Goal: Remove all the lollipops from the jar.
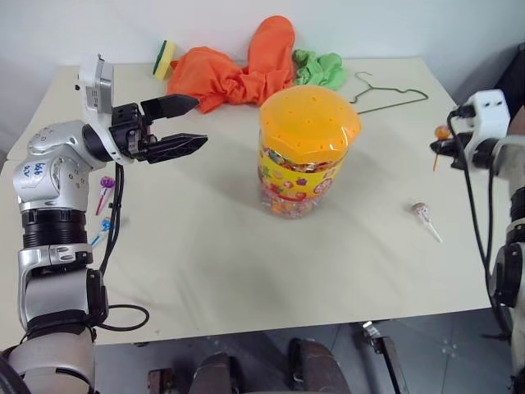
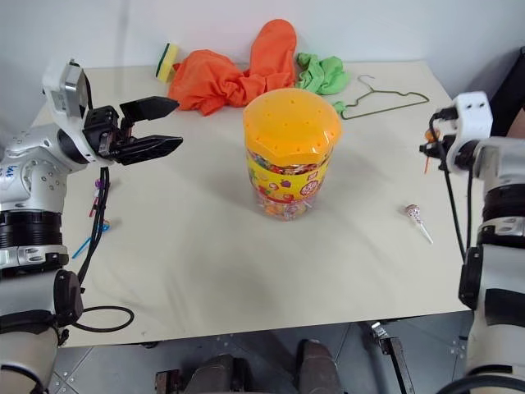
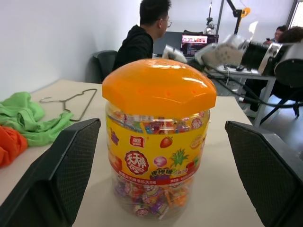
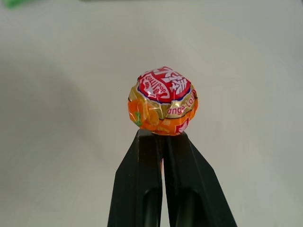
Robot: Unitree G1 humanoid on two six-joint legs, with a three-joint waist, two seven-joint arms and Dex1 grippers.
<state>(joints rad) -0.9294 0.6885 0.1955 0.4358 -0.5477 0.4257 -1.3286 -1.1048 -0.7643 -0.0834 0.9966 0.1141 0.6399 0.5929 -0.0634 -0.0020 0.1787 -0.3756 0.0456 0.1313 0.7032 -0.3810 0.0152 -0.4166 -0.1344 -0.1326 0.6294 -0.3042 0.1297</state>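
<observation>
right wrist view says it best: the right gripper (image 4: 163, 137) has its two black fingers pinched together on the stick of the orange lollipop (image 4: 163, 101), head sitting just past the tips, bare table (image 4: 57, 94) underneath. in the head views that arm hangs out over the right edge of the table, with the pinkish-silver lollipop (image 1: 422, 214) already lying on the tabletop between it and the jar (image 1: 306, 152). the jar stands upright mid-table, orange lid on, and i can't see any sticks poking out of the holes. a purple lollipop (image 1: 107, 184) and a blue one (image 1: 104, 225) lie on the table near the left arm. the left gripper (image 1: 182, 123) hovers with its fingers spread wide, pointing at the jar from the side, not touching it. so my read is this is the last one out and the step in hand is just setting it down. if it were me: bring the hand low over open table near the pinkish one, well apart from the jar, get the head close to the surface before opening so it doesn't bounce or roll off the edge, then pull straight back so the fingers don't drag the stick along.
</observation>
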